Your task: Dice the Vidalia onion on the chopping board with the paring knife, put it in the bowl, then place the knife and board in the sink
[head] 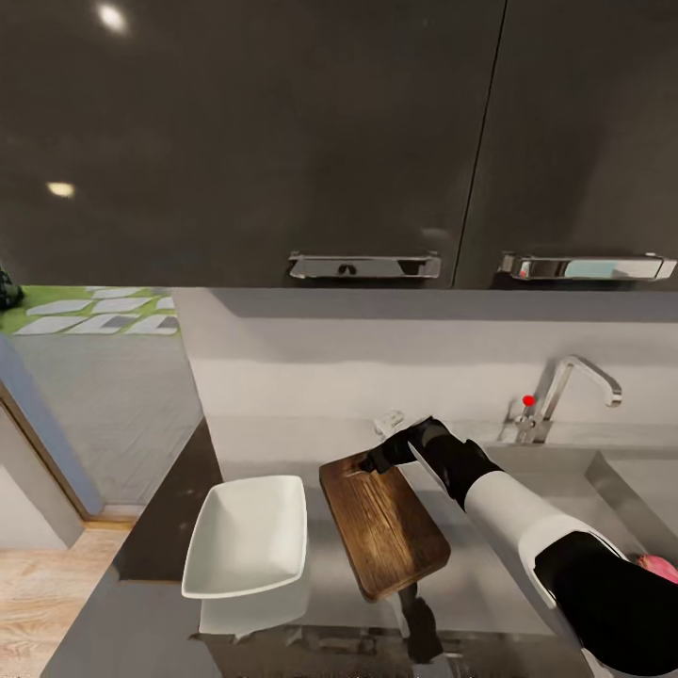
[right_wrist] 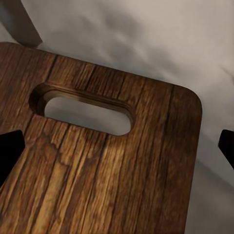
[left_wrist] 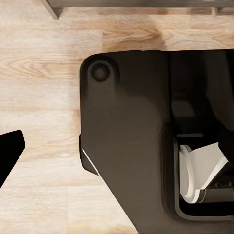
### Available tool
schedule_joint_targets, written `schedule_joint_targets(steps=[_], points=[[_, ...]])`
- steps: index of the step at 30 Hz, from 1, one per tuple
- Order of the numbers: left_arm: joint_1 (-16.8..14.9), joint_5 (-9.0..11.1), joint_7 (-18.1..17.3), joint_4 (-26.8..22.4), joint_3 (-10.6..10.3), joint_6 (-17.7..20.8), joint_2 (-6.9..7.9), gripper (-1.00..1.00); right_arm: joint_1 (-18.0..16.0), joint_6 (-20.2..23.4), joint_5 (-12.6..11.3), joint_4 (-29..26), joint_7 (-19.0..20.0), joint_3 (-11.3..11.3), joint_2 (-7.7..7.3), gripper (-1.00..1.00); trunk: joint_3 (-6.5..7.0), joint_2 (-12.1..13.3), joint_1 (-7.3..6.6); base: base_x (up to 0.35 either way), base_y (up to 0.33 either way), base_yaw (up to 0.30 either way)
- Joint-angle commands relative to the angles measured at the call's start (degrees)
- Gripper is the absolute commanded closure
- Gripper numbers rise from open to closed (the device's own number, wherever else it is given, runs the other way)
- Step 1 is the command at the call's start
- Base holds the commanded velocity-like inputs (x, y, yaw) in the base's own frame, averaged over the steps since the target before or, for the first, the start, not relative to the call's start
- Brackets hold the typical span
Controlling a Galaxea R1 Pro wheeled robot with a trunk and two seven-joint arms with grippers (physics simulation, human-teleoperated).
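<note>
Right gripper [head: 377, 461] spread open over chopping board [head: 384, 525] slot end.

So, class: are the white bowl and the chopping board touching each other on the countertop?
Apart. In the head view a strip of grey countertop runs between the bowl and the chopping board along their facing edges.

I'm seeing open counter [head: 490, 574] between chopping board [head: 383, 524] and sink [head: 650, 476]; the bowl [head: 249, 535] is crowding the board's left, cabinets [head: 282, 141] overhanging.
</note>
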Motion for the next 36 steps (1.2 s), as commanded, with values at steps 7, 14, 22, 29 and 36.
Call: schedule_joint_targets(steps=[7,14,22,29,36], points=[[0.0,-0.2,0.2,-0.1,-0.1,-0.1,0.0,-1.0,-0.1,0.2,0.2,-0.1,0.2,0.2,-0.02,-1.0,-0.77,-0.1,0.04,0.017,0.0,0.0],[0.0,-0.2,0.2,0.0,-0.2,-0.1,0.0,-1.0,-0.1,0.2,0.1,-0.1,0.2,0.2,-0.1,-1.0,-1.42,-0.1,0.04,0.01,0.0,0.0],[0.0,-0.2,0.2,0.8,-0.1,-0.1,0.0,-1.0,-0.1,0.1,0.1,-0.1,0.8,0.1,-0.18,-1.0,-2.15,-0.1,0.04,0.0,0.0,0.0],[0.0,-0.2,0.1,1.0,-0.1,-0.1,0.0,-1.0,0.0,-0.2,0.3,-0.3,4.1,0.0,-0.33,-1.0,-2.8,-0.1,0.04,0.0,0.0,0.0],[0.0,-0.2,0.1,1.0,-0.1,-0.1,0.0,-1.0,0.0,-0.4,0.3,-0.9,4.6,-0.2,-0.37,-1.0,-3.04,-0.1,0.04,0.0,0.0,0.0]])
